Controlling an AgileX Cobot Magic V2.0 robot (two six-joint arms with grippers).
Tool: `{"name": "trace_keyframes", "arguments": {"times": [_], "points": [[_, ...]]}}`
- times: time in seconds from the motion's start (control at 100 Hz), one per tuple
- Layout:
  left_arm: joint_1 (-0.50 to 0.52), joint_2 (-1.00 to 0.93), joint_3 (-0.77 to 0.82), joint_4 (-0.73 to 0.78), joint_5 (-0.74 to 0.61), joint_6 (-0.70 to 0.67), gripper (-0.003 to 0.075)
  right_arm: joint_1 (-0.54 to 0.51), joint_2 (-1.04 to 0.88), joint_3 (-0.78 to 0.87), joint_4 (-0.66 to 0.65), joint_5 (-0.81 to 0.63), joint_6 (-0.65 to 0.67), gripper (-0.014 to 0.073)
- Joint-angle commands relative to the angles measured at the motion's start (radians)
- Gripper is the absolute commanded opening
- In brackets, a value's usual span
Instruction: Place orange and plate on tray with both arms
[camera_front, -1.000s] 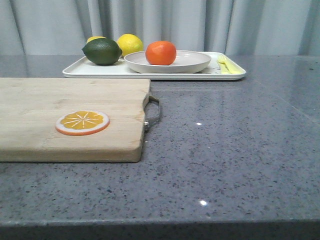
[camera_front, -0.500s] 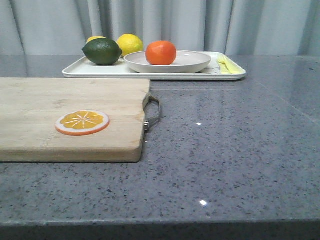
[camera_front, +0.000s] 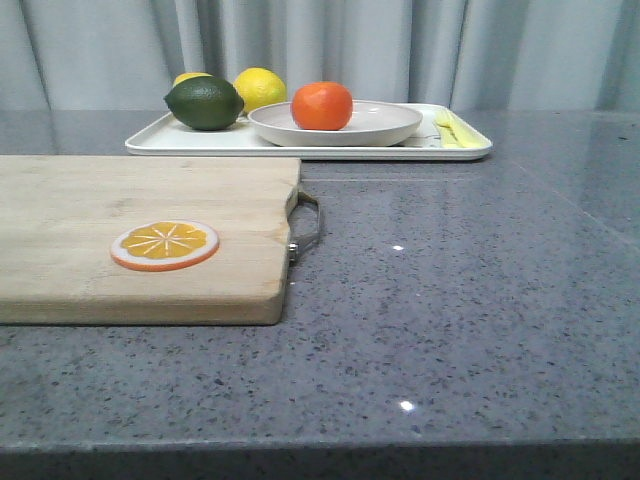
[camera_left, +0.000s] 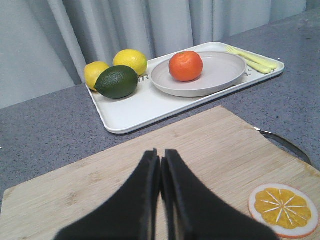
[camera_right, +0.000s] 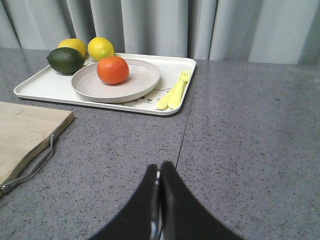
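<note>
Left wrist view showed the left gripper (camera_left: 160, 165) with its black jaws pressed together and holding nothing, hanging over the pale wooden cutting board (camera_left: 200, 150). A flat orange slice disc (camera_left: 283, 209) lay on that board near the corner by its metal handle (camera_left: 285, 145).

Right wrist view showed the right gripper (camera_right: 159, 175) with its jaws likewise closed on nothing, above bare grey speckled bench (camera_right: 240, 130), well apart from the board's edge.

Farther back, against the grey curtain (camera_front: 330, 50), the flat rectangular white tray (camera_front: 160, 142) sat on the bench. The large round off-white plate (camera_front: 385, 125) rested on the tray, and the whole glossy orange (camera_front: 321, 105) sat inside the plate, toward its left side. Beside the plate on the tray lay a dark green lime (camera_front: 204, 102), touching or nearly touching the rim, with two yellow lemons (camera_front: 260, 87) just behind it. A pale yellow fork (camera_right: 175, 92) lay along the tray's right end. Small dark marks printed on the tray beside the fork were too small to read.
</note>
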Motion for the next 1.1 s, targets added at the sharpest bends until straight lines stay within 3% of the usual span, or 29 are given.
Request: {"name": "trace_keyframes", "arguments": {"times": [0.0,0.42,0.5,0.59,0.71,0.76,0.9,1.09], "points": [[0.001,0.001,-0.028,0.003,-0.023,-0.004,-0.0019,-0.006,0.008,-0.023,0.000,-0.075,-0.008,-0.0067],[0.001,0.001,-0.028,0.005,-0.079,-0.006,-0.0019,-0.006,0.008,-0.023,0.000,-0.075,-0.008,-0.0067],[0.001,-0.008,-0.028,0.088,-0.086,-0.047,-0.0019,-0.006,0.008,-0.023,0.000,-0.075,-0.008,-0.0067],[0.001,-0.041,-0.012,0.351,-0.086,-0.296,-0.0019,-0.006,0.008,-0.023,0.000,-0.075,-0.008,-0.0067],[0.016,-0.108,0.025,0.831,-0.084,-0.721,-0.0019,-0.006,0.008,-0.023,0.000,-0.075,-0.008,-0.0067],[0.040,-0.139,0.047,0.942,-0.082,-0.867,-0.0019,-0.006,0.008,-0.023,0.000,-0.075,-0.008,-0.0067],[0.150,-0.240,0.119,1.108,-0.030,-1.073,-0.0019,-0.006,0.008,-0.023,0.000,-0.075,-0.008,-0.0067],[0.265,-0.416,0.222,1.242,0.064,-1.220,-0.0019,-0.006,0.008,-0.023,0.000,-0.075,-0.008,-0.0067]]}}
